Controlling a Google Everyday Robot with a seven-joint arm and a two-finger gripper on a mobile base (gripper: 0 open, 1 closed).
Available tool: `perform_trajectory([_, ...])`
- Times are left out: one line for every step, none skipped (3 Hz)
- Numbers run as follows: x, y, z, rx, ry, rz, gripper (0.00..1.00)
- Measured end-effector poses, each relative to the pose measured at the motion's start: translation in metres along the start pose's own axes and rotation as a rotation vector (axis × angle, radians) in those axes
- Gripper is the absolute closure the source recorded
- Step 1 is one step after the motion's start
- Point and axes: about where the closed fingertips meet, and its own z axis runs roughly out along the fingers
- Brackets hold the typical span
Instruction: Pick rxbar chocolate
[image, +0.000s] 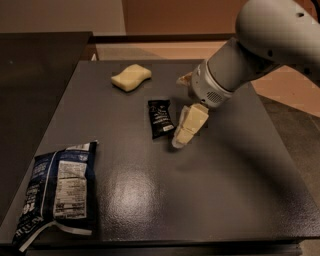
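The rxbar chocolate is a small flat black wrapper with white print. It lies on the dark grey table, a little back of the middle. My gripper is cream-coloured and hangs from the grey arm, which comes in from the upper right. It points down and to the left. Its tip is just to the right of the bar's near end, close to the table top. Nothing shows held in it.
A pale yellow sponge lies at the back of the table, left of the arm. A blue-and-white chip bag lies at the front left corner. The table's edges run along the left, right and front.
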Motion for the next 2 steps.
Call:
perform_trajectory([0.001,0.001,0.019,-0.013,-0.046,-0.004,0.0])
perform_trajectory([0.003,-0.002,0.035,-0.044,-0.079,0.02,0.0])
